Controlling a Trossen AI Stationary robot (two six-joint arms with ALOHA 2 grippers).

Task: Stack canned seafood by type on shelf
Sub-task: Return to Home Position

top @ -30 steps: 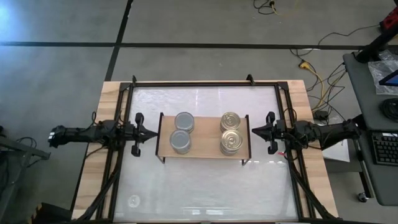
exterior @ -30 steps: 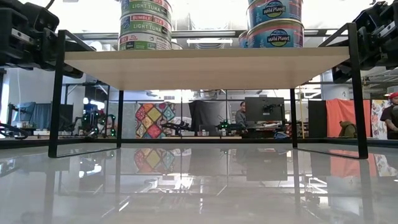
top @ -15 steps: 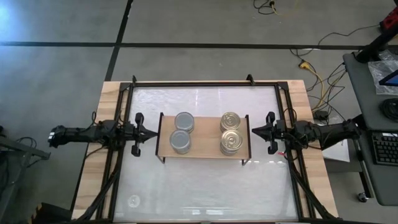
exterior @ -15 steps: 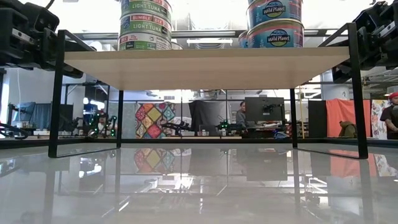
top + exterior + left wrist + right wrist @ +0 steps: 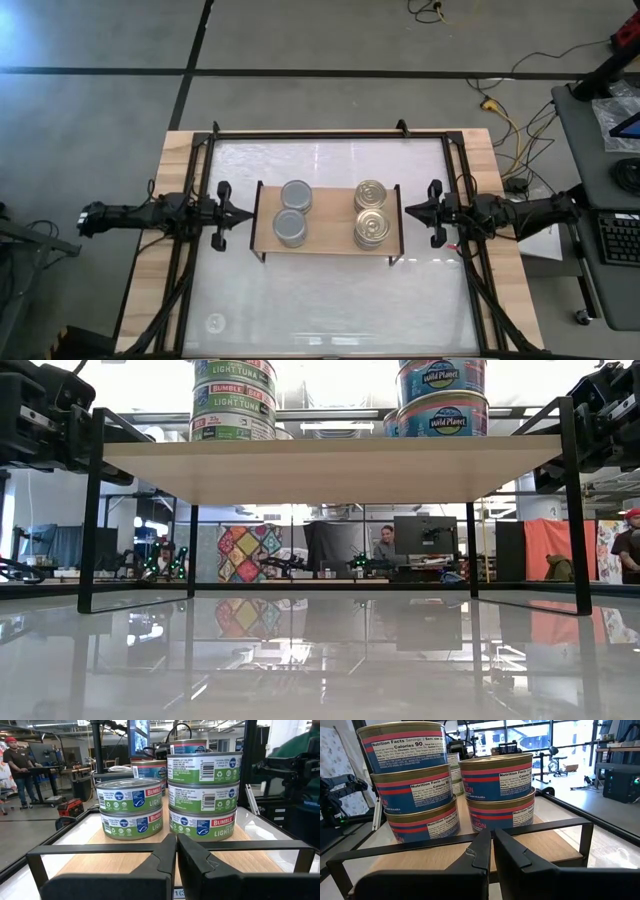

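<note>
The shelf stands mid-frame in the high view, on the white tabletop. On its left half are Bumble Bee light tuna cans with green labels and silver-grey tops, in two stacks: three high nearer the frame's bottom, two high above. On the right half are gold-topped Wild Planet cans with blue-and-red labels, stacked likewise. Bare board separates the two kinds. The left hand and right hand each point at a short end of the shelf, near it but apart, fingers pressed together and holding nothing. Wide bare tabletop lies below the shelf, with a narrower strip above.
</note>
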